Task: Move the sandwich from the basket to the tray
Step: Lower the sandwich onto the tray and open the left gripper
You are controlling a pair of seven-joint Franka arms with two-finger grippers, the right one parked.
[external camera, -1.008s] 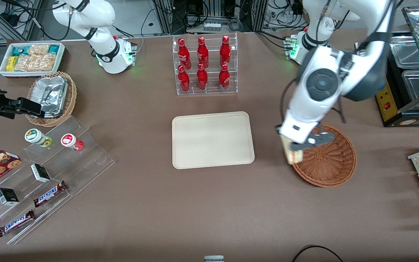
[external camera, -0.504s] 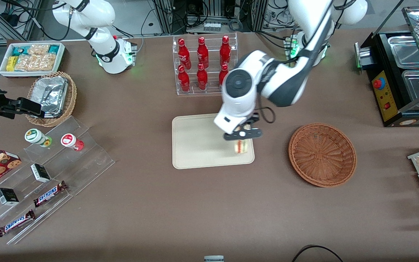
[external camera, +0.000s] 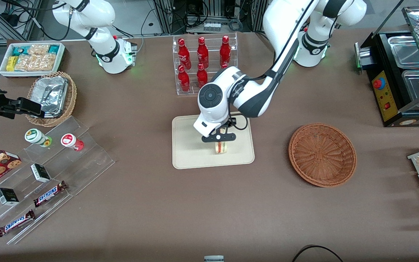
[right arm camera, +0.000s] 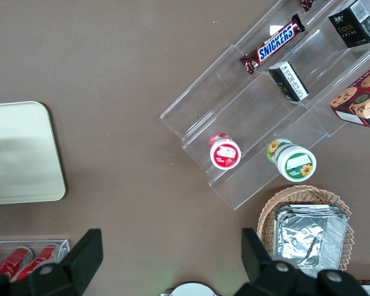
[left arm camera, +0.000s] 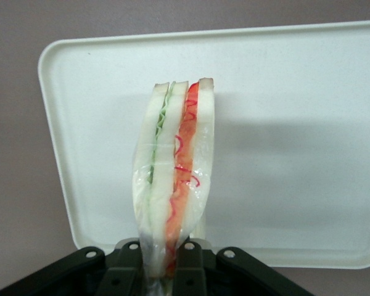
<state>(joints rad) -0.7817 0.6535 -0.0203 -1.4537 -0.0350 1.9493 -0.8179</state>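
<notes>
Brown table. Sandwich [left arm camera: 172, 179] pinched upright in the gripper [external camera: 219, 139], above the tray [external camera: 191, 153]. Left arm bent at the elbow, wrist pointing down over the tray's middle. Since half a second ago, gripper and sandwich have shifted inward from the tray's basket-side edge. Basket [external camera: 322, 154] lies toward the working arm's end.

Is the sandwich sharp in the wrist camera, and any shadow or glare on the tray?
Left wrist view: the sandwich, held in the gripper, is sharp, its filling stripes clear; it casts a soft shadow on the tray. Front view: the arm shades the tray; no glare.
</notes>
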